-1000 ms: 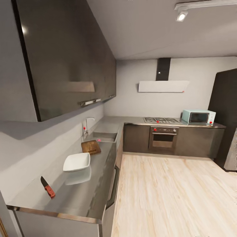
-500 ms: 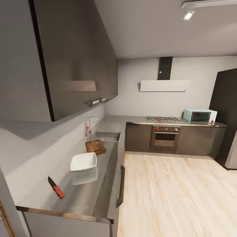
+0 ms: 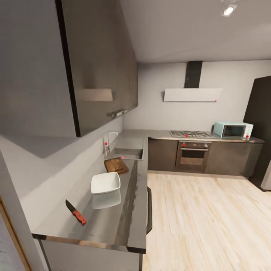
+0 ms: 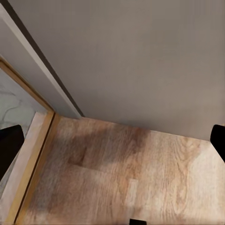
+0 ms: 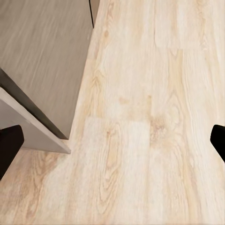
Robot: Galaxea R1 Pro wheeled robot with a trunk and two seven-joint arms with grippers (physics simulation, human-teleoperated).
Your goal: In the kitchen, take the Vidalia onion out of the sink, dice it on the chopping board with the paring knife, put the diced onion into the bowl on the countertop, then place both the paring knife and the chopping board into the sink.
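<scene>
Along the left wall in the head view runs the grey countertop (image 3: 124, 210). Nearest on it lies the paring knife (image 3: 76, 213), with a red-brown handle and a dark blade. Beyond it stand the white bowl (image 3: 105, 182), then the brown chopping board (image 3: 116, 165), flat on the counter. Farther back is the sink (image 3: 130, 153) with its tap (image 3: 109, 137). A small pink spot (image 3: 122, 157) shows at the sink's near rim; I cannot tell whether it is the onion. My left gripper (image 4: 112, 140) and my right gripper (image 5: 112, 140) are open over the wooden floor, holding nothing.
Dark upper cabinets (image 3: 98, 67) hang over the counter. On the far wall stand a hob (image 3: 189, 133), an oven (image 3: 192, 155), a turquoise microwave (image 3: 233, 130) and a dark fridge (image 3: 261, 128). Light wooden floor (image 3: 210, 222) spreads to the right. A cabinet corner (image 5: 42, 117) is near my right gripper.
The whole head view has shifted as the robot moves: the counter and its things now sit farther right and a little larger. Nothing on the counter has itself moved.
</scene>
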